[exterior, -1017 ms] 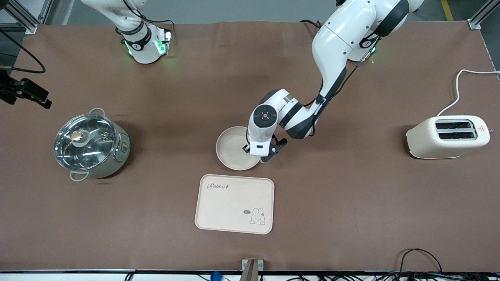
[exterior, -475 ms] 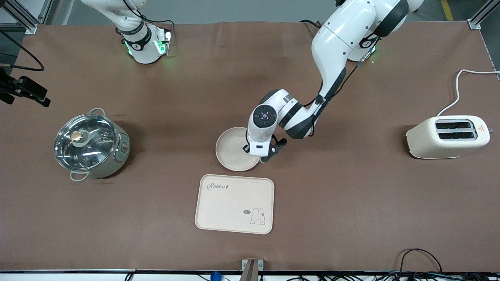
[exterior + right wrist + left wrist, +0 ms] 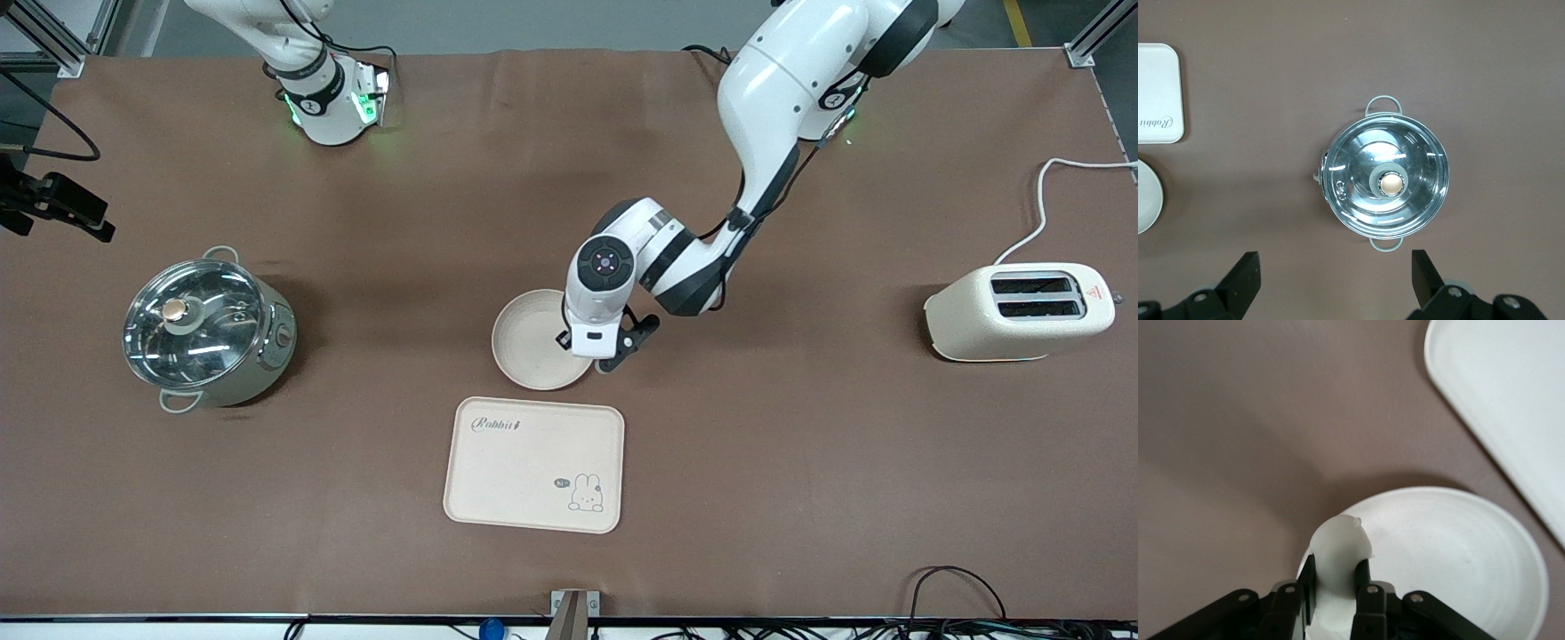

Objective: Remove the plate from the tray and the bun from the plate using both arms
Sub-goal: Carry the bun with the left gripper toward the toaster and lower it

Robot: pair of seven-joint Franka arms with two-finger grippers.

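The round cream plate (image 3: 529, 342) is at mid-table, just farther from the front camera than the rabbit tray (image 3: 524, 467). My left gripper (image 3: 582, 345) is shut on the bun, over the plate at the edge toward the left arm's end. The left wrist view shows its fingers (image 3: 1336, 570) pinching the white, rounded bun, with a shadow under the plate. My right gripper (image 3: 1335, 277) is open and empty, high over the table near the lidded pot (image 3: 1388, 183); it is at the left edge of the front view. The bun is in the left wrist view.
A steel pot with a glass lid (image 3: 206, 331) stands toward the right arm's end. A cream toaster (image 3: 1021, 311) with a white cord stands toward the left arm's end. The tray also shows in the left wrist view (image 3: 1511, 393) and the right wrist view (image 3: 1158, 93).
The left arm's wrist has shifted slightly toward the left arm's end, holding the bun. The plate has barely moved.
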